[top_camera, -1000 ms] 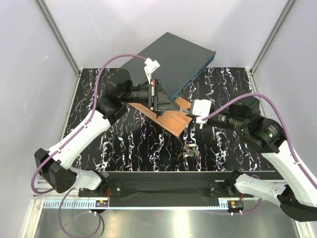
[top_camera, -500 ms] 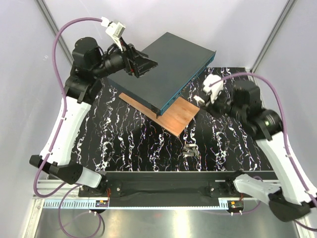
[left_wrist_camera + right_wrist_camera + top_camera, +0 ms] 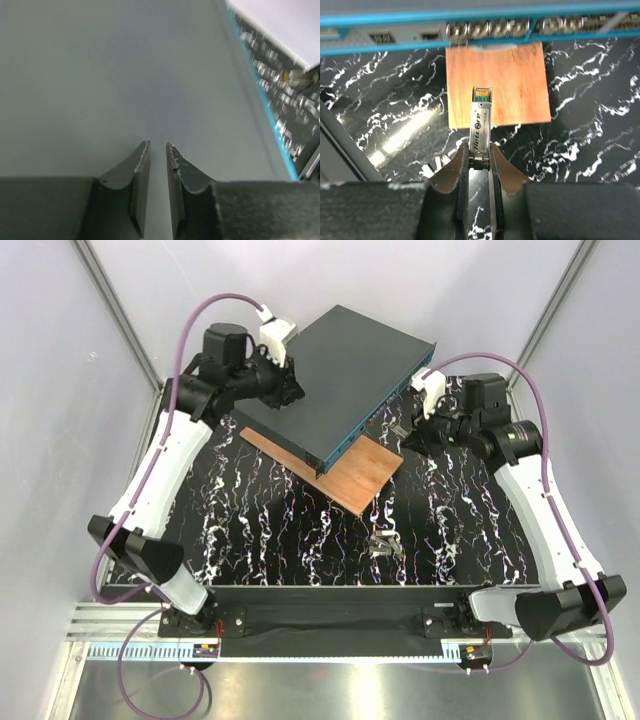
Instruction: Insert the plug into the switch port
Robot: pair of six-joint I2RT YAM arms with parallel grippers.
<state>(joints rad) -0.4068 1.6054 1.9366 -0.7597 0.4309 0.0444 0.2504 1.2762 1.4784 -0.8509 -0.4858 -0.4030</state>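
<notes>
The switch (image 3: 350, 355) is a flat dark grey-teal box lying askew at the back, with its teal port face (image 3: 375, 412) turned to the right front. My left gripper (image 3: 292, 392) is over the switch's left part. In the left wrist view its gripper (image 3: 157, 145) has a narrow empty gap above the grey top (image 3: 125, 65). My right gripper (image 3: 403, 435) hovers right of the port face. In the right wrist view this gripper (image 3: 479, 147) is shut on the silver plug (image 3: 481, 122), which points at the row of ports (image 3: 487, 27).
A thin brown wooden board (image 3: 350, 472) lies under the switch's front corner and below the plug (image 3: 510, 80). A small metal piece (image 3: 385, 543) sits on the black marbled table near the front. Metal frame posts stand at both back corners.
My left arm swung from the board up to the back left, then came down over the switch's top, its jaws widening then narrowing. The right arm carried the plug back and faces the ports.
</notes>
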